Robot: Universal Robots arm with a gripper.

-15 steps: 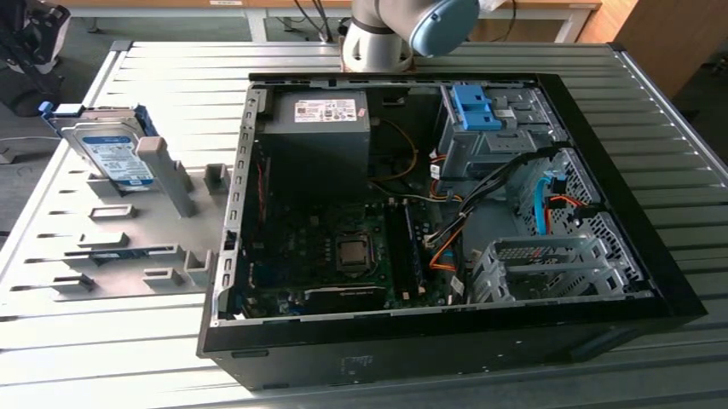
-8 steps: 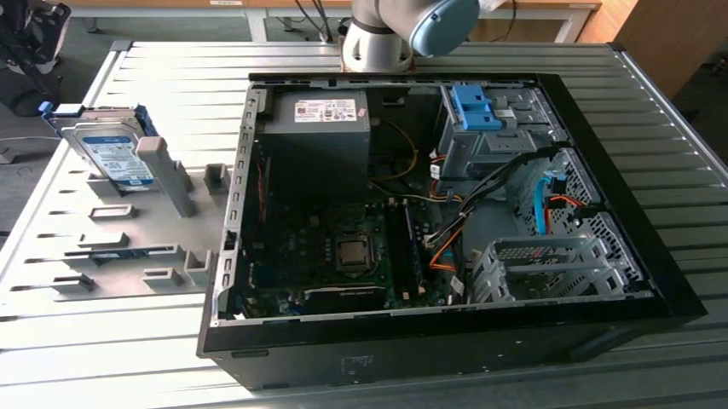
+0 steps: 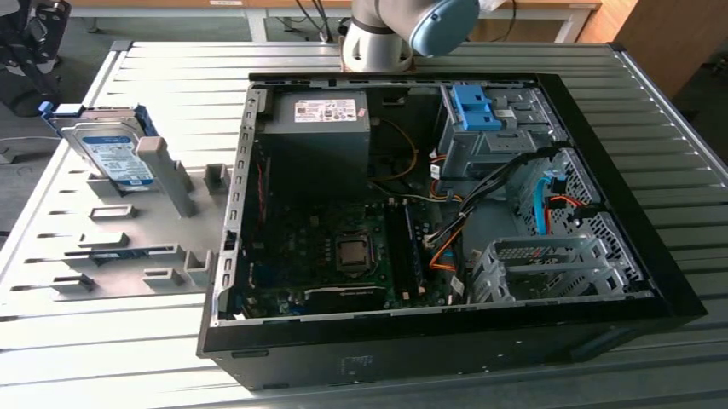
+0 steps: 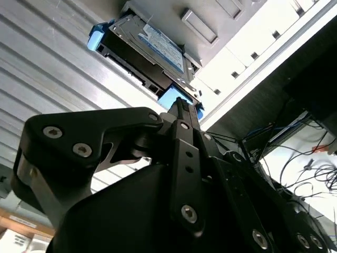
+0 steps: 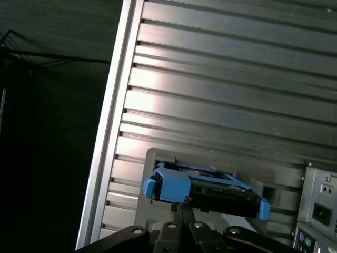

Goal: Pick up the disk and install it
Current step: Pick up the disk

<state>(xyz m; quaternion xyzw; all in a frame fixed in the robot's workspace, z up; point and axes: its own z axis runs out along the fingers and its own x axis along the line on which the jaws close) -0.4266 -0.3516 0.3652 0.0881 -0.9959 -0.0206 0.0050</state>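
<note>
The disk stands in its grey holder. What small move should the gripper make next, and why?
Probably open the gripper. In the first wrist view its fingertips meet, aimed at the disk but apart from it. The disk stands on edge in the grey holder, outside the computer case, so shut fingers could not take it.
</note>
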